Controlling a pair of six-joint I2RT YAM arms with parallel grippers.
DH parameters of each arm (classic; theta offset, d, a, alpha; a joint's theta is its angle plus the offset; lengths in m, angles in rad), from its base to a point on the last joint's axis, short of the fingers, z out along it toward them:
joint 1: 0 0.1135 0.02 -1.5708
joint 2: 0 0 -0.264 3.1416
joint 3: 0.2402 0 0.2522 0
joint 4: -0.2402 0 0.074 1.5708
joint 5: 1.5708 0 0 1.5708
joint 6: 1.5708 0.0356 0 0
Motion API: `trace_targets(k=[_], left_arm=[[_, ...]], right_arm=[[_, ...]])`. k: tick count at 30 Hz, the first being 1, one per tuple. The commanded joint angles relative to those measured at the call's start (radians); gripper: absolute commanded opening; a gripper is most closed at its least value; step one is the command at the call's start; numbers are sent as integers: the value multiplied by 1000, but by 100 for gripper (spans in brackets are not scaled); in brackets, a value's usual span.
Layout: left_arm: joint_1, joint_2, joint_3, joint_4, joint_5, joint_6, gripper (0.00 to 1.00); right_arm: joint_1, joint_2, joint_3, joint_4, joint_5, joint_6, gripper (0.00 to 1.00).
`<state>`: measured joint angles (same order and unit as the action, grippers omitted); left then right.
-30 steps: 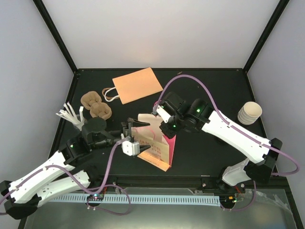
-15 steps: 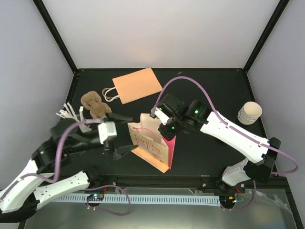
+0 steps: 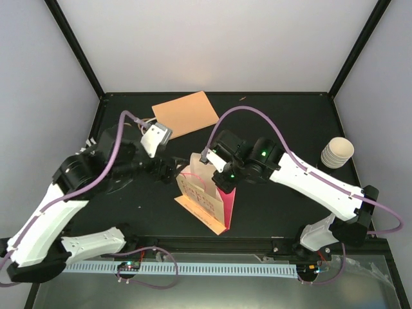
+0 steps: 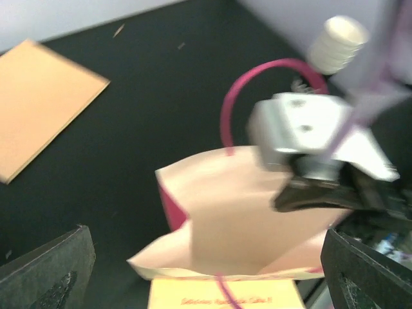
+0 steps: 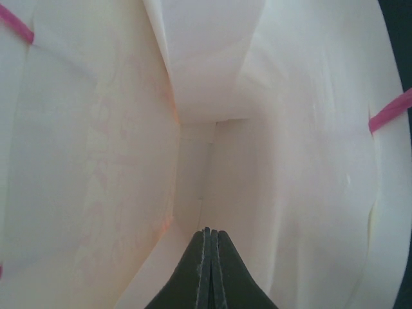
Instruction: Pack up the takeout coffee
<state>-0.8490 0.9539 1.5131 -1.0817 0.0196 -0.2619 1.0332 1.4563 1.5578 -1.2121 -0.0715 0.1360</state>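
The takeout coffee [image 3: 337, 152], a cream-white ribbed cup, stands alone at the table's right edge and shows at the top of the left wrist view [image 4: 338, 44]. A cream paper bag [image 3: 205, 193] with pink handles stands upright in the middle, its mouth open [image 4: 238, 219]. My right gripper [image 3: 222, 177] is shut and reaches down inside the bag, its black fingertips [image 5: 207, 257] pressed together against the pale inner walls. My left gripper [image 3: 168, 171] hangs wide open just left of the bag's mouth, nothing between its fingers [image 4: 58, 270].
A flat orange-brown paper bag [image 3: 185, 114] lies at the back of the table, also seen in the left wrist view [image 4: 38, 103]. My raised left arm [image 3: 96, 167] covers the table's left side. Black frame posts stand at the back corners.
My left arm rose and swung from the bag's near side to its left, and its gripper stayed wide open. The right gripper stayed shut in the bag's mouth.
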Motion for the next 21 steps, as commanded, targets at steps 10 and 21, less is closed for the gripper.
trace_targets(k=[10,21], left_arm=[[280,145,-54,-91,350,212,99],[280,257,-116,-70,448,283,99]], right_arm=[[62,-5,31,16,-13,26,1],[64,0,39,19,-8,24,1]])
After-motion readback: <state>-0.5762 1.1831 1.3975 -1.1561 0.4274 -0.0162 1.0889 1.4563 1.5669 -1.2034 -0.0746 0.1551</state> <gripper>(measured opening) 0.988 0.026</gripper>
